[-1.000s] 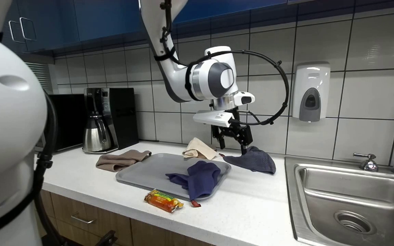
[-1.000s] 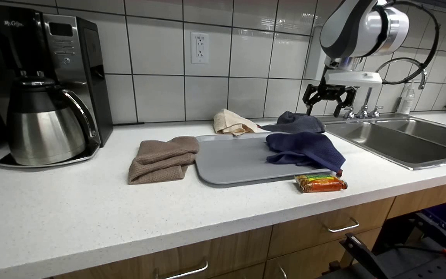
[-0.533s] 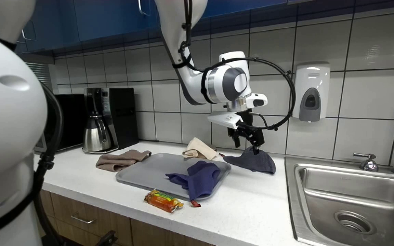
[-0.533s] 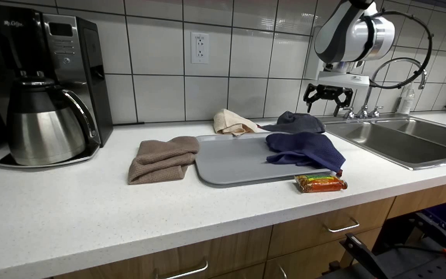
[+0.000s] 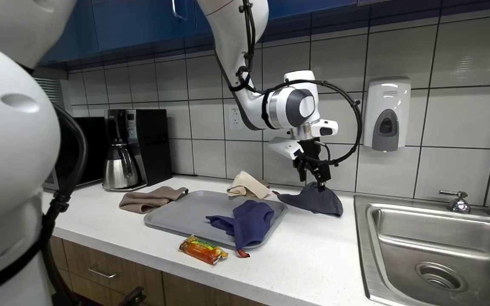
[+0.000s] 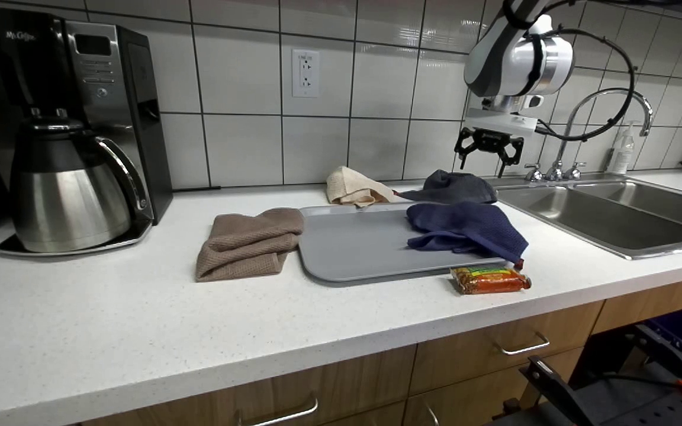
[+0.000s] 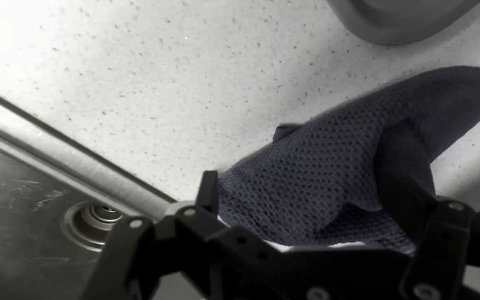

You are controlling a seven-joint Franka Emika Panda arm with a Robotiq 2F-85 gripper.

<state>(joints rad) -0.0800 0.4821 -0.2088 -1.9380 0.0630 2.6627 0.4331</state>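
Observation:
My gripper (image 6: 482, 169) is open with nothing between its fingers. It hangs over a crumpled dark grey-blue cloth (image 6: 456, 189) near the tiled wall. Seen from the wrist, this waffle-textured cloth (image 7: 315, 171) spans the space beneath the spread jaws; one finger (image 7: 208, 189) overlaps its sink-side edge and the other overlaps its folds. How close the fingertips are to the fabric is hard to tell. A grey tray (image 5: 194, 212) lies in front, bearing a navy cloth (image 5: 251, 223). Beside the tray's back edge sits a beige cloth (image 5: 248, 185), and at its far end a brown cloth (image 5: 153, 199).
A wrapped snack in orange packaging (image 5: 203, 250) lies at the tray's front edge, beside a small red bit (image 5: 243, 253). A steel sink (image 5: 366, 255) borders the counter. The coffee maker (image 6: 110, 130) stands at the opposite end. A soap dispenser (image 5: 386, 114) hangs on the wall.
The arm has shifted toward the wall, bringing the gripper over the dark grey-blue cloth and slightly lower. Its jaws have stayed open. Cloths, tray and snack have not moved.

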